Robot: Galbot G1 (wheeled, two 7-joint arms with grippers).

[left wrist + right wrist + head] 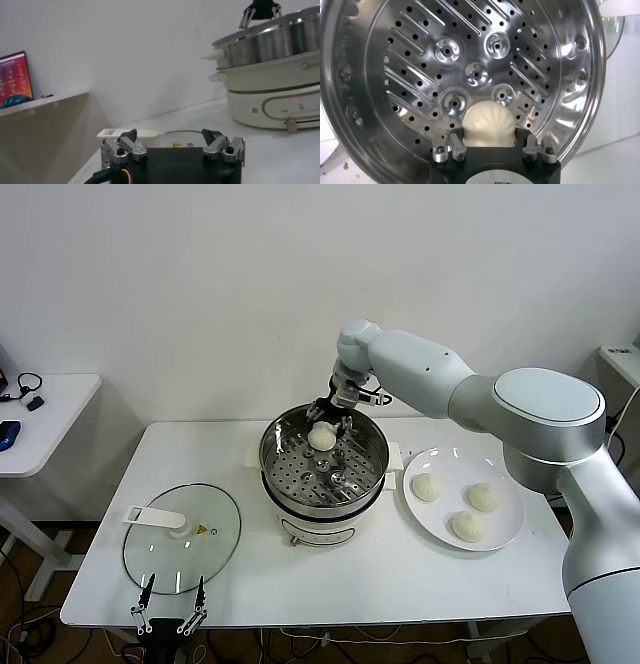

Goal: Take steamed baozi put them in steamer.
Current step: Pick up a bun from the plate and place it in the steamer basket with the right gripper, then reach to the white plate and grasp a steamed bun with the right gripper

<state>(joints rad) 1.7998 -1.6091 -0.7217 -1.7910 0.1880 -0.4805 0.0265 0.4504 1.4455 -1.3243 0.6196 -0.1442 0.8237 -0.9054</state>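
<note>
Reaching over the far rim of the steamer [324,464], right gripper [331,418] pointing down into the shiny basket. Holding one baozi [322,438] between its fingers [454,146], one finger on each side of the bun, jaws most of the way open around it. Sitting low at the back part of the holey floor, near the steamer wall; touching the floor or not, cannot tell. Seen from the right wrist, round cream bun [488,124] tucked right between the two finger tips.

Lying on the white plate [510,529] to the right of the steamer: three more baozi [427,487], apart from each other.

Resting flat on the table [420,584] to the left of the steamer: glass lid [182,539] with its white handle.

Waiting at the front edge of the table, just by the lid: left gripper [171,602], jaws wide and holding nothing.
</note>
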